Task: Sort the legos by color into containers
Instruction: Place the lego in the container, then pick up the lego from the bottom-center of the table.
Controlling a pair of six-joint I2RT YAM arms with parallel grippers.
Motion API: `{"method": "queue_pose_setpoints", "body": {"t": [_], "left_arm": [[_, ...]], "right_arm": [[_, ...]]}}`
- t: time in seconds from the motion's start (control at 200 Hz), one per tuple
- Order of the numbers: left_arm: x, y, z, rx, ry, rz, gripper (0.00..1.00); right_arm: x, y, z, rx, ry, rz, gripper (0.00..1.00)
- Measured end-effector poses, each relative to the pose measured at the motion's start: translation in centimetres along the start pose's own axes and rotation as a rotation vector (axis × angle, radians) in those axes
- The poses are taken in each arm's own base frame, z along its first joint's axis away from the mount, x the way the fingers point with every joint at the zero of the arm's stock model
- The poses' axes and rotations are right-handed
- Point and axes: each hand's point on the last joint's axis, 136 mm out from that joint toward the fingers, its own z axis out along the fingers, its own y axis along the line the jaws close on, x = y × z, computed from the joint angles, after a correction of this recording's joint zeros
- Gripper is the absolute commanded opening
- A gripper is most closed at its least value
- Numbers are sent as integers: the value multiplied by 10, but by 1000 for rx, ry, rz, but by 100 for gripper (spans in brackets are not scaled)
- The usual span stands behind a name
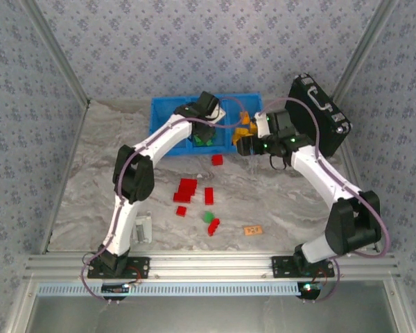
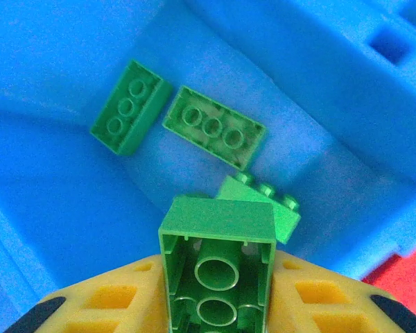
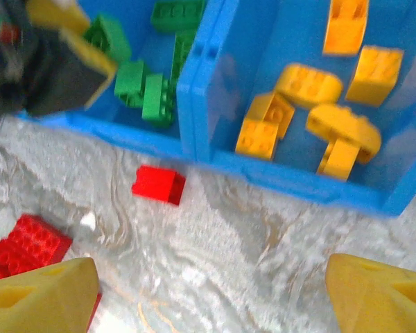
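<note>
Now the left gripper [image 2: 218, 284] is opening around a green brick [image 2: 218, 267]. Its yellow fingers [image 2: 118, 298] are at the two sides of the brick, and the hollow underside faces the wrist camera. The brick hangs above one compartment of the blue tray [image 2: 319, 83], apart from the floor. On that floor lie four other green bricks [image 2: 215, 127]. Two of them are flat with the hollow undersides up, and a third is tilted, just behind the one in the gripper.

From the top camera, the left gripper [image 1: 206, 133] is over the tray [image 1: 165, 111], and the right gripper [image 1: 244, 139] hovers at the near edge of the tray, toward its right end.

The right gripper [image 3: 208, 298] has its fingers [image 3: 41, 295] spread wide with nothing between them, and the marbled table [image 3: 263, 243] with some red bricks is below. Beyond it, the tray wall [image 3: 197, 83] divides the green compartment from the one to its right, where the orange-yellow bricks [image 3: 308, 83] lie in a loose heap.

One red brick [image 3: 158, 184] lies on the table just beside the near wall of the tray. More red bricks [image 1: 187, 189] and one loose green piece [image 1: 208, 216] are scattered in the middle of the table, well apart from the tray.
</note>
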Motion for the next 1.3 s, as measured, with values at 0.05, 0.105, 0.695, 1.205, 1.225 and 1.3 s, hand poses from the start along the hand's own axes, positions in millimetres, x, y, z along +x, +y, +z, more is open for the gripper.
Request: {"method": "queue_pose_setpoints", "body": {"t": [0.05, 0.105, 0.695, 1.205, 1.225, 1.3], "left_arm": [[-4, 5, 4, -1, -6, -10, 38], [-9, 9, 7, 1, -19, -25, 39], [-12, 16, 1, 43, -37, -62, 68], [-1, 75, -240, -134, -398, -112, 77], [5, 74, -240, -136, -389, -113, 77], [28, 70, -236, -136, -353, -120, 79]], "right_arm": [[11, 4, 1, -14, 21, -1, 87], [21, 9, 1, -32, 41, -9, 87], [139, 118, 26, -286, 264, -193, 85], [201, 179, 29, -352, 410, -292, 85], [204, 179, 30, -348, 419, -294, 85], [212, 179, 35, -332, 444, -299, 84]]}}
